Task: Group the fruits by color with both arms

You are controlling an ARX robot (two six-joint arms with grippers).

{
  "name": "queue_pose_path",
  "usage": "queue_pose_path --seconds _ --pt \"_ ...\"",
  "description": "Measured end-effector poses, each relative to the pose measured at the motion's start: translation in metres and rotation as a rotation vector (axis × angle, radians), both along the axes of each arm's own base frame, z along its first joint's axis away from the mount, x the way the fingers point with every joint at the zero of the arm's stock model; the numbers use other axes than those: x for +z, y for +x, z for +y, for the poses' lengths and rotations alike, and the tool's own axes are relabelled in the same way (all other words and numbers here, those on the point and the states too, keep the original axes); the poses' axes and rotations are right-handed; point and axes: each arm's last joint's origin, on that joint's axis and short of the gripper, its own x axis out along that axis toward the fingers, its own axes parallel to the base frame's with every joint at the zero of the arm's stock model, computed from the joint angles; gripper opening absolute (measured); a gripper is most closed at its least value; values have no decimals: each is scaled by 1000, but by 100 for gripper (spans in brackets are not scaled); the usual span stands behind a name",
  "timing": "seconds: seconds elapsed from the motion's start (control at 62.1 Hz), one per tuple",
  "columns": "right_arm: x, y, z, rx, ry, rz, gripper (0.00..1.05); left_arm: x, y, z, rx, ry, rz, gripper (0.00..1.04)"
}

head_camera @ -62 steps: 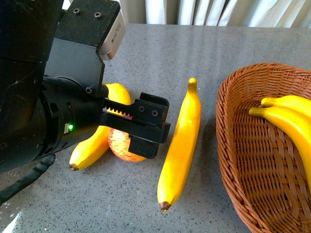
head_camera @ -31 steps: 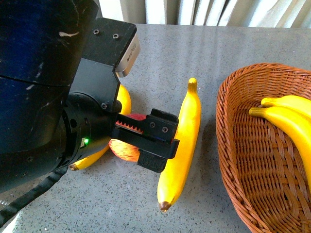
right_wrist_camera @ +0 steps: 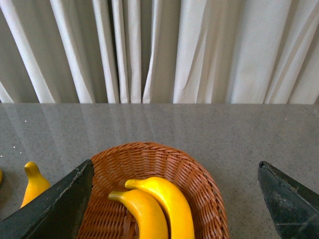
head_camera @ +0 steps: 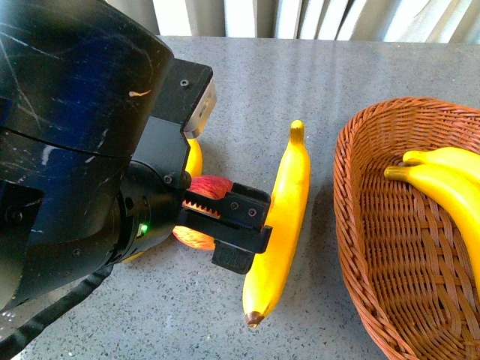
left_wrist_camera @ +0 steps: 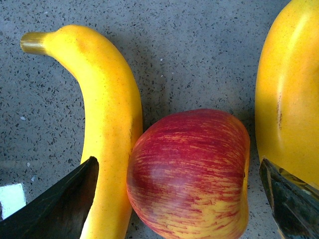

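Left gripper (left_wrist_camera: 178, 162) jaws are set apart, astride the apple (left_wrist_camera: 189, 172) on the bench (left_wrist_camera: 199, 50). Right gripper (right_wrist_camera: 174, 163) jaws are seen wide apart, facing the basket (right_wrist_camera: 202, 174).

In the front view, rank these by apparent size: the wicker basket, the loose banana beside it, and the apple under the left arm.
Largest: wicker basket, even though the frame cuts it off.
Next: loose banana.
Smallest: apple, but the left arm hides most of it, so this ranks only its visible part.

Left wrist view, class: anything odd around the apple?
The apple is pressed against a curved banana, a long banana close beside it: red fruit crowded among yellow, probably leaving the fingers little room.
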Motion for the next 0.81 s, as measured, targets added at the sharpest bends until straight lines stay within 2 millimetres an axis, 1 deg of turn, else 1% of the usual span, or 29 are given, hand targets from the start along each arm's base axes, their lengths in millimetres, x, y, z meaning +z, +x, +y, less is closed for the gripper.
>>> queue_pose_path --seconds 0.258,0.338,0.403,0.451,0.515,0.693,0.805 --pt "0 0 0 0 0 0 96 -5 0 -2 8 -13 17 95" --pt "0 0 0 0 0 0 96 -5 0 -2 16 -3 14 85" --pt "0 0 0 0 0 0 96 -5 0 -3 13 -7 17 74" --pt "0 0 0 0 0 0 96 -4 -1 -4 19 -12 13 65" --pt "0 0 0 0 0 0 96 -2 -2 -5 19 -11 12 58" --pt "0 0 0 0 0 0 96 12 -7 -10 12 -44 -17 57" --pt "0 0 0 0 0 0 96 30 -8 -10 25 -92 -55 57"
